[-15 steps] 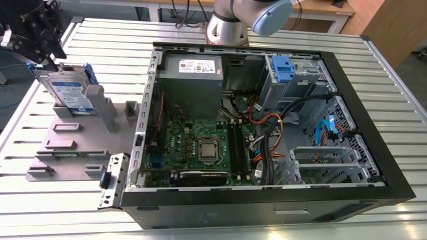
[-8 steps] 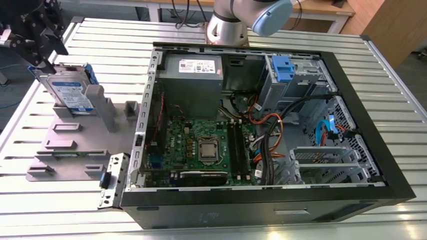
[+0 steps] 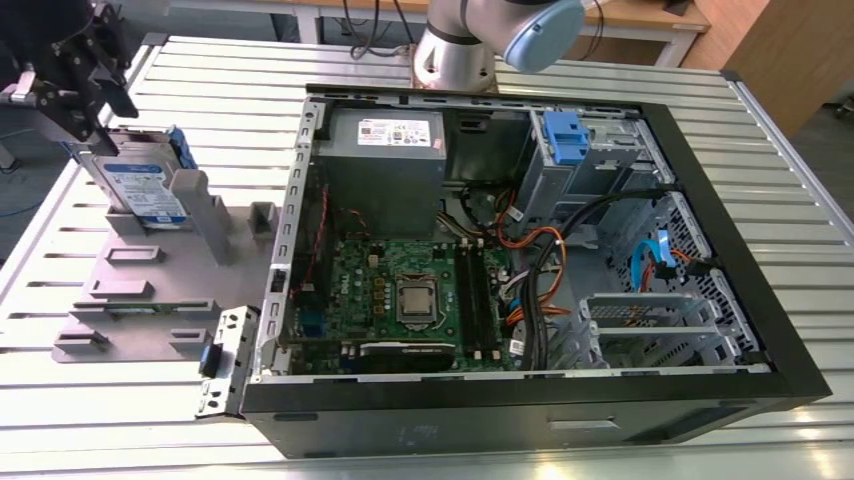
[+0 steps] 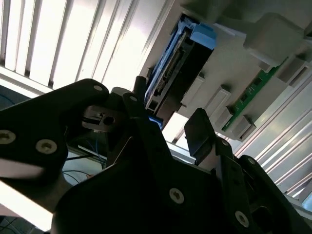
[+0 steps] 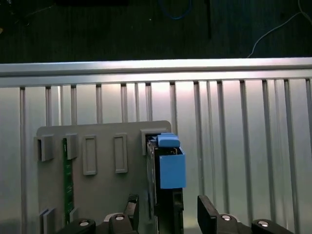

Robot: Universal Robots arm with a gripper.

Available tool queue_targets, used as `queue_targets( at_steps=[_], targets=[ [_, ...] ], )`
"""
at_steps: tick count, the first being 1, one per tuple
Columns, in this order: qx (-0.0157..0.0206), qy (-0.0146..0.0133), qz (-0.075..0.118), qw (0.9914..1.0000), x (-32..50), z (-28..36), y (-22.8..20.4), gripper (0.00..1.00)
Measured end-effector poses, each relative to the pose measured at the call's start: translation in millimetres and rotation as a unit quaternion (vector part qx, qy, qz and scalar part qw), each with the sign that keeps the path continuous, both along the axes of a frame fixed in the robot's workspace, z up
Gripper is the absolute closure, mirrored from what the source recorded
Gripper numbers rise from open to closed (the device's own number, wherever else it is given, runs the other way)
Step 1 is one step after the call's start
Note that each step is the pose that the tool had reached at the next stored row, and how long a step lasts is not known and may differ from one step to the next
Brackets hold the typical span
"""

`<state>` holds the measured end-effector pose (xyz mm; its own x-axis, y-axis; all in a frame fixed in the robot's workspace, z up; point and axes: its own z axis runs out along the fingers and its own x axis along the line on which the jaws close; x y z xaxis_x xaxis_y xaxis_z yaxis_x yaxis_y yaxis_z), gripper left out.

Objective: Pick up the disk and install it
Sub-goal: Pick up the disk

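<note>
Blue-framed and standing on edge, the disk point(image 3: 144, 188) sits in a slot at the far end of the grey stand point(image 3: 147, 300). The stand lies on the slatted metal counter point(image 3: 787, 200) at the exterior view's left, just beside the open computer case point(image 3: 534, 415). The tool point(image 5: 168, 202) hangs close over the disk's top edge. In the first wrist view its two fingers point(image 5: 207, 212) are apart, one to each side of the drive, with a gap showing on both sides; nothing is held.

By the look of it the work is at the pick-up stage: the tool is lined up for the grasp and the disk has not left its slot. The grip, judged from here, calls for the fingers to meet the flat faces squarely and for a lift straight along the slot, lest the frame catch the stand.

Counted: one disk, one stand, one tool with two fingers, one case, one blue bracket point(image 3: 566, 135) in the case's far right bay, and one green circuit strip point(image 5: 66, 180) in another slot of the stand.
</note>
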<state>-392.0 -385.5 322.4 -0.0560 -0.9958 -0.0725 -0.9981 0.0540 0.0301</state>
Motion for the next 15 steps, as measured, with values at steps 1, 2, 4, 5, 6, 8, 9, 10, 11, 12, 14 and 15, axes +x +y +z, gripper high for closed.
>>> queue_targets(
  at_steps=[1, 2, 4, 5, 6, 8, 9, 10, 11, 12, 14, 15],
  targets=[
    [0.0, 0.0, 0.004, 0.99999, 0.0, -1.8, 0.0, 0.41],
    [0.0, 0.0, 0.007, 0.99997, 0.0, -3.6, 0.0, 0.41],
    [0.0, 0.0, 0.012, 0.99992, 0.0, -7.2, 0.0, 0.41],
    [0.0, 0.0, 0.014, 0.9999, 0.0, -9.0, 0.0, 0.41],
    [0.0, 0.0, 0.016, 0.99987, 0.0, -10.8, 0.0, 0.41],
    [0.0, 0.0, 0.019, 0.99982, 0.0, -14.6, 0.0, 0.41],
    [0.0, 0.0, 0.02, 0.99979, 0.0, -16.3, 0.0, 0.41],
    [0.0, 0.0, 0.022, 0.99977, 0.0, -18.1, 0.0, 0.41],
    [0.0, 0.0, 0.023, 0.99974, 0.0, -19.7, 0.0, 0.41],
    [0.0, 0.0, 0.023, 0.99973, 0.0, -20.3, 0.0, 0.41],
    [0.0, 0.0001, 0.023, 0.99973, 0.0, -20.3, 0.0, 0.41],
    [0.0, 0.0001, 0.023, 0.99973, 0.0, -20.3, 0.0, 0.41]
  ],
)
